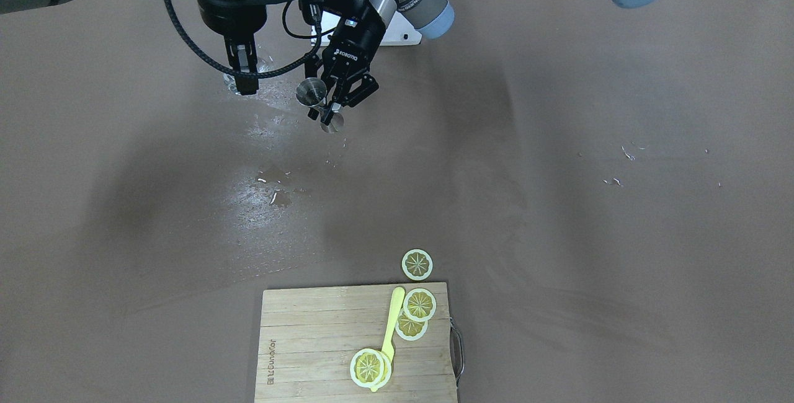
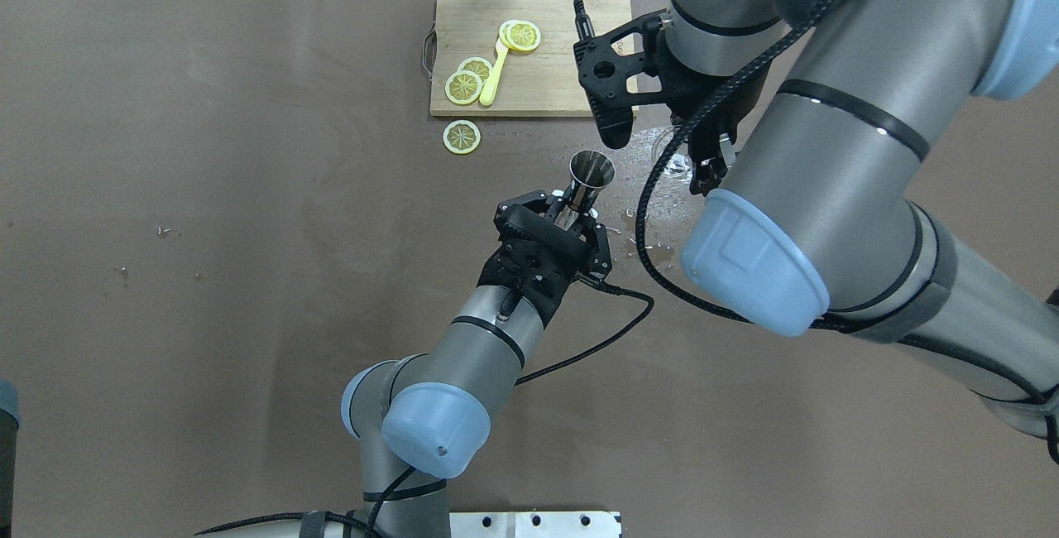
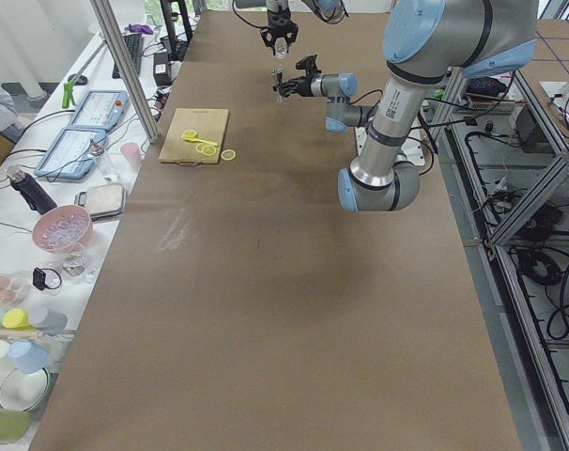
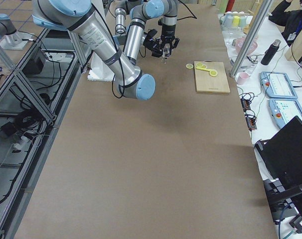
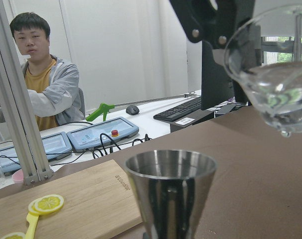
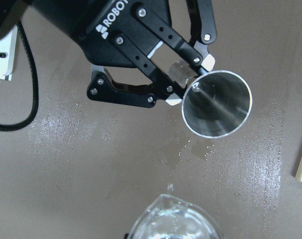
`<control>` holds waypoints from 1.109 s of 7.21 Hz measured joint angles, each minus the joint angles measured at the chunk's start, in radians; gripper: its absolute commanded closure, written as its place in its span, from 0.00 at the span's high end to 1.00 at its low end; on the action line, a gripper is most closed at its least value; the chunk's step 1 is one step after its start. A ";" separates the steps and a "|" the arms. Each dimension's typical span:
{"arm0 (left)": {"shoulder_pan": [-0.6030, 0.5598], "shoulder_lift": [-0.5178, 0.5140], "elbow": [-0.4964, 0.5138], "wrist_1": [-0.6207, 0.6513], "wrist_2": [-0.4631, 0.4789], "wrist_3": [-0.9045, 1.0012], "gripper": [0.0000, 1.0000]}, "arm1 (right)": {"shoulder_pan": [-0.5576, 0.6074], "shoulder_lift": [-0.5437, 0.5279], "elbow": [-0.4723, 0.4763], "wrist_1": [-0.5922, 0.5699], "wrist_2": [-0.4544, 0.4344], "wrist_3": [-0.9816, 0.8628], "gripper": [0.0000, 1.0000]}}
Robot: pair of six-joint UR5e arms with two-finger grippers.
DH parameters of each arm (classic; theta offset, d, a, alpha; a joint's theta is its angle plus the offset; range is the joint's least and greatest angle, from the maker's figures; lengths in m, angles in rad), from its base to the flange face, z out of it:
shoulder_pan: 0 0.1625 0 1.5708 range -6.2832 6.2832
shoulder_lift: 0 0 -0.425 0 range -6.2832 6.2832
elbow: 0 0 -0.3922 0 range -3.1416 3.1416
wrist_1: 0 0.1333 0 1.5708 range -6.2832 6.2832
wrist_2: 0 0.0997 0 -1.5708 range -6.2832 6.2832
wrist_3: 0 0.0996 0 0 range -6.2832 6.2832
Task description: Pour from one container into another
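The steel jigger (image 2: pixel 592 170) is held by its narrow waist in my left gripper (image 2: pixel 571 205), shut on it above the table, open cone tipped slightly away. It fills the left wrist view's bottom as a silver cone (image 5: pixel 171 189), and the right wrist view looks into its empty-looking mouth (image 6: pixel 217 109). My right gripper (image 1: pixel 246 77) is shut on the clear glass tumbler (image 5: pixel 275 74), which is tilted, holds some water and has a drop hanging from its bottom. The tumbler (image 6: pixel 173 221) is beside and above the jigger, apart from it.
Wet patches (image 1: pixel 273 186) shine on the brown table under and near the grippers. A wooden cutting board (image 1: pixel 310 341) with lemon slices and a yellow utensil lies at the far side, one slice (image 1: pixel 417 264) off the board. A person (image 5: pixel 41 79) sits beyond the table.
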 measured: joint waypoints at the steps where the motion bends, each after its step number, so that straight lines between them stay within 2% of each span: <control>1: -0.001 0.000 -0.001 0.000 -0.002 0.001 0.00 | 0.029 -0.028 0.026 0.022 0.036 0.001 0.00; 4: -0.009 -0.002 -0.006 0.000 -0.032 0.005 0.00 | 0.098 -0.118 0.096 0.110 0.114 0.002 0.00; 8: -0.091 0.022 -0.046 -0.003 -0.142 0.075 0.00 | 0.179 -0.300 0.111 0.365 0.221 0.003 0.00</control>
